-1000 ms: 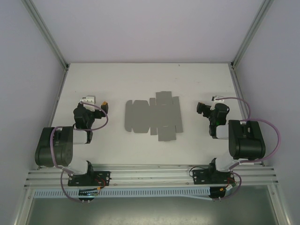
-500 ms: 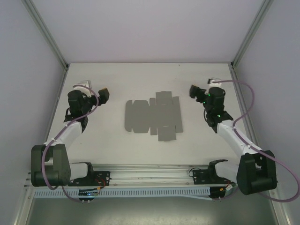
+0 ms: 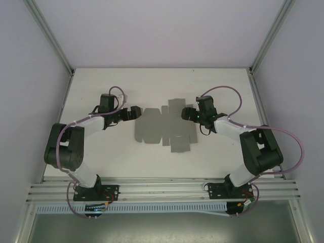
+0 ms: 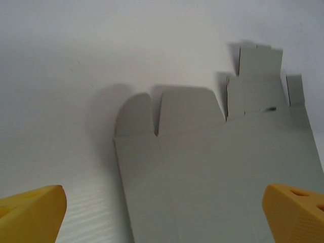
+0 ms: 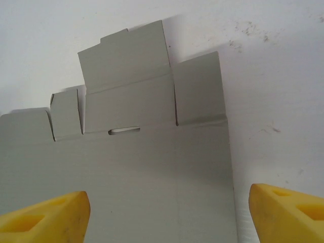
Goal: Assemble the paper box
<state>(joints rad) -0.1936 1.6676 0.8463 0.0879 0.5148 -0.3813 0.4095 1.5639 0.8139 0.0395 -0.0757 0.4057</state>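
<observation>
White table [image 3: 126, 162], pale walls [image 3: 152, 30], flat grey paper box [image 3: 162, 126]

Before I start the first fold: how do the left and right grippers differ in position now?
The left gripper sits at the left edge of the flat paper box; the right gripper hangs over its right flaps. The left gripper points right; the right gripper points left. Both are open, holding nothing.

Probably a lab test cell, white walls [image 3: 162, 30], aluminium frame [image 3: 49, 35]
</observation>
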